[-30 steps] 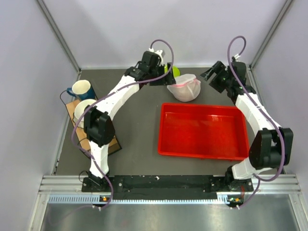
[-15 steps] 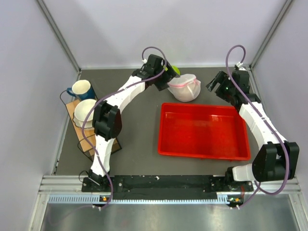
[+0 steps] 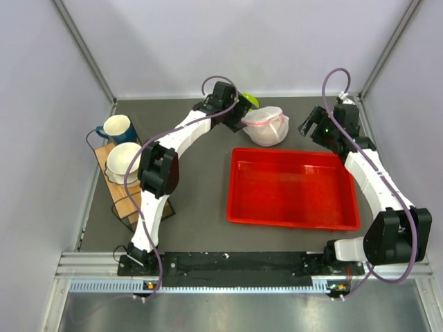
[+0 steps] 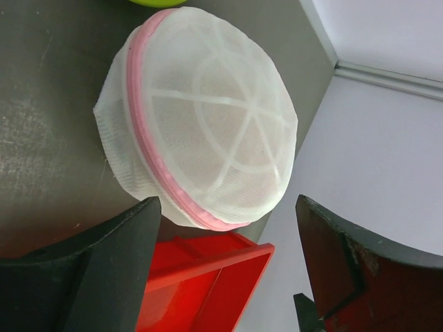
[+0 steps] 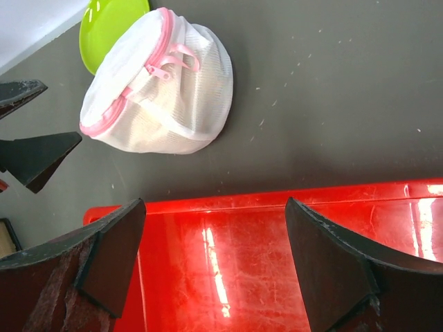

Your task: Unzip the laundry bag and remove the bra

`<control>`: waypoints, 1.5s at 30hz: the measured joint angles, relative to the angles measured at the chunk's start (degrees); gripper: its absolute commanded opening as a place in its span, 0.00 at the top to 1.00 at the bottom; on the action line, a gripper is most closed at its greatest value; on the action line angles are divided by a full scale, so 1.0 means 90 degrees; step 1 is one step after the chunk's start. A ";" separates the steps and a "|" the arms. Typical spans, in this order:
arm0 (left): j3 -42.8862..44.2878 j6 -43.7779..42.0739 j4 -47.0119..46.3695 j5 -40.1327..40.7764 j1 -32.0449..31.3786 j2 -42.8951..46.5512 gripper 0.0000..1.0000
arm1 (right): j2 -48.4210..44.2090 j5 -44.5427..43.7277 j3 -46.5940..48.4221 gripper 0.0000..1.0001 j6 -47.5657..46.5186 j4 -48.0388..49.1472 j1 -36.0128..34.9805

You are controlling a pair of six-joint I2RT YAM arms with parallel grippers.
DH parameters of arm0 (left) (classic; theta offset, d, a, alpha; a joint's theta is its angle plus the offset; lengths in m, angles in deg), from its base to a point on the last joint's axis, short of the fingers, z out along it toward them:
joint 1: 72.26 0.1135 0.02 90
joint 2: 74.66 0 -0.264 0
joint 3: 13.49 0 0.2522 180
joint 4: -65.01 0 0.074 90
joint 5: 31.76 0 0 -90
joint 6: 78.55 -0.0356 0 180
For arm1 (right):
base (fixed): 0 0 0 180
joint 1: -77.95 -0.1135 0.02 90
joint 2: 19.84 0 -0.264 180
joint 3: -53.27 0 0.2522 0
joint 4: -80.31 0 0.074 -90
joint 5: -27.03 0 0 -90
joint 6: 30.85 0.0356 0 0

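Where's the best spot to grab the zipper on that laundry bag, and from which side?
Pinch the pink pull tab sticking out near the top of the laundry bag. It faces the right hand, so probably come from that side.

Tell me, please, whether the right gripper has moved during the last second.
Yes. In the top view the right gripper has drawn back toward the arm bases, closing on the red tray's far rim.

green plate (image 5: pixel 111 28) cut by top edge, red tray (image 5: pixel 263 249) by bottom; bag (image 5: pixel 163 97) contents unclear
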 measured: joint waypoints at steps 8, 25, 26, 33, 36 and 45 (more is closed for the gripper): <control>0.0687 0.0075 0.0100 -0.0027 -0.0073 -0.0488 0.26 | 0.0000 0.0027 0.0000 0.17 -0.0036 -0.0102 0.0000; 0.0845 -0.1717 -0.0051 -0.0357 -0.0034 -0.0476 1.00 | 0.0639 0.0998 0.0634 0.17 0.0325 -0.0155 0.0172; 0.0845 -0.1923 -0.0053 -0.0476 -0.0032 -0.0471 1.00 | 0.0801 0.1379 0.0741 0.17 0.0532 0.0019 0.0282; 0.0719 -0.3140 -0.0046 -0.1156 -0.0027 -0.0313 1.00 | 0.2106 0.2956 0.0818 0.17 0.1875 0.1460 0.0651; 0.0716 -0.3381 -0.0049 -0.1367 -0.0024 -0.0272 1.00 | 0.2662 0.3177 0.0937 0.18 0.2174 0.1654 0.0651; 0.1047 -0.3798 0.0138 -0.1727 -0.0012 -0.0274 1.00 | 0.3781 0.3206 0.1452 0.26 0.2606 0.2081 0.0668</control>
